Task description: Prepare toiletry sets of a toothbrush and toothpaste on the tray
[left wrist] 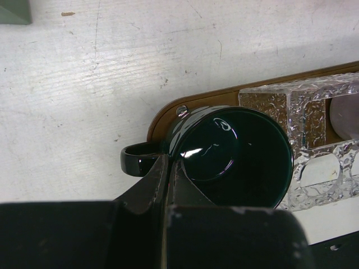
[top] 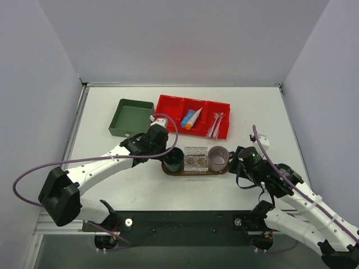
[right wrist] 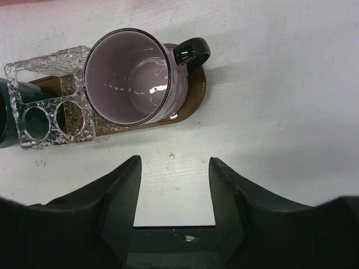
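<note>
left jaws pinch the dark green mug point(left wrist: 233, 148) by its rim.

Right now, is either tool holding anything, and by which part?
The left tool looks clamped on the dark green mug, at its rim beside the handle. The right tool is open and holds nothing.

Green mug point(left wrist: 235, 157) at left hand point(left wrist: 168, 168): glossy glaze. Pink mug point(right wrist: 132, 78): glossy, smooth. Tray point(left wrist: 168, 115): matt brown wood, metal stud point(left wrist: 181, 110). Holder point(right wrist: 45, 60): clear, pebbled. Surface point(left wrist: 112, 73): white, matt, scuffed.
</note>
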### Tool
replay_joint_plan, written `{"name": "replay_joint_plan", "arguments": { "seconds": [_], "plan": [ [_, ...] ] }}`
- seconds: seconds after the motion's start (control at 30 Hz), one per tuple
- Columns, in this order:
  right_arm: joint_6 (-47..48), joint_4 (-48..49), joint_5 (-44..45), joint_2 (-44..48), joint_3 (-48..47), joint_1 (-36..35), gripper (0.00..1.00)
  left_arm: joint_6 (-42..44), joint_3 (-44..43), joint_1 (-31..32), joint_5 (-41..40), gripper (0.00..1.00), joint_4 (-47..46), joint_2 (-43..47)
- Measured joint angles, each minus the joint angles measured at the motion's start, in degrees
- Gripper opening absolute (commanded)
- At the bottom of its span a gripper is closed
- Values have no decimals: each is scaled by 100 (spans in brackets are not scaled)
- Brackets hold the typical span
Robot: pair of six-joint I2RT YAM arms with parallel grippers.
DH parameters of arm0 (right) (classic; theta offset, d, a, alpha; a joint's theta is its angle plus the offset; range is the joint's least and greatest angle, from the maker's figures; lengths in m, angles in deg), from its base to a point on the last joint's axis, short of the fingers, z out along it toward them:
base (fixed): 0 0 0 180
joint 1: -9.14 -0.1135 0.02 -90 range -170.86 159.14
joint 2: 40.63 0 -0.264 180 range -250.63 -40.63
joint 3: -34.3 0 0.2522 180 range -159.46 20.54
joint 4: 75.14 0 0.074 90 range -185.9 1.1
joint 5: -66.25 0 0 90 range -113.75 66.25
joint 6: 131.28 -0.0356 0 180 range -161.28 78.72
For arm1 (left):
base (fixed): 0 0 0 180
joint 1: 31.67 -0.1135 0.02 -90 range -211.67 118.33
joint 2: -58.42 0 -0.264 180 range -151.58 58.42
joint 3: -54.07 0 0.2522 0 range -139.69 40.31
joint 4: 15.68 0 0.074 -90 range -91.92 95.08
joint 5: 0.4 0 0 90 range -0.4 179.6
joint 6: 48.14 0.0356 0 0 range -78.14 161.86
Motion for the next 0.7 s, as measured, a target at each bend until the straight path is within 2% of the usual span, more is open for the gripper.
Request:
{"name": "replay_joint_plan", "arguments": {
  "seconds": [0.1,0.47,0.7],
  "plan": [
    [2,0,0,0,0,0,49,-11,0,0,-7,0,-2,0],
    [2,7,0,0,2,0,50,-15,0,0,-20,16,2,0],
    [4,39,2,0,68,0,50,-13,-15,28,-39,22,13,0]
  ]
}}
